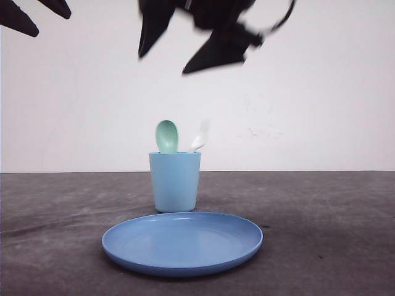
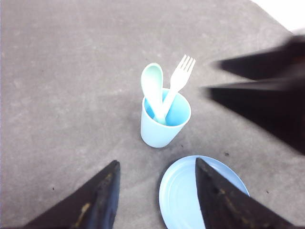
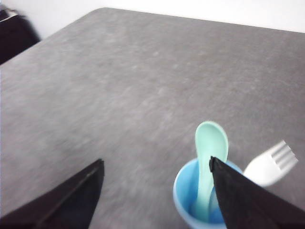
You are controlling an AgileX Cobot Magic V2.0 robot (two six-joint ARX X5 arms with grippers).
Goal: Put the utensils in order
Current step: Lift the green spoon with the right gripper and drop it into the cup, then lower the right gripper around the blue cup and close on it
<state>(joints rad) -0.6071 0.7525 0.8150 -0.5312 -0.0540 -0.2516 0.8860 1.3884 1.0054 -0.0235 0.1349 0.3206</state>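
The mint-green spoon (image 1: 166,136) and the white fork (image 1: 200,135) stand handle-down in the light blue cup (image 1: 174,182), heads sticking up above its rim. From the left wrist, the spoon (image 2: 152,86) and fork (image 2: 180,76) lean together in the cup (image 2: 164,121). My right gripper (image 1: 163,65) hangs open, blurred, high above the cup; its wrist view has spoon (image 3: 210,148), fork (image 3: 270,164) and cup (image 3: 190,200) beside one fingertip, with the gripper (image 3: 156,161) holding nothing. My left gripper (image 1: 50,25) is open at the upper left, and its jaws (image 2: 156,162) are also empty.
A blue round plate (image 1: 182,242) lies on the dark grey table (image 1: 321,209) just in front of the cup. A white wall stands behind the table. The right arm's blurred fingers (image 2: 257,90) reach into the left wrist view beside the cup.
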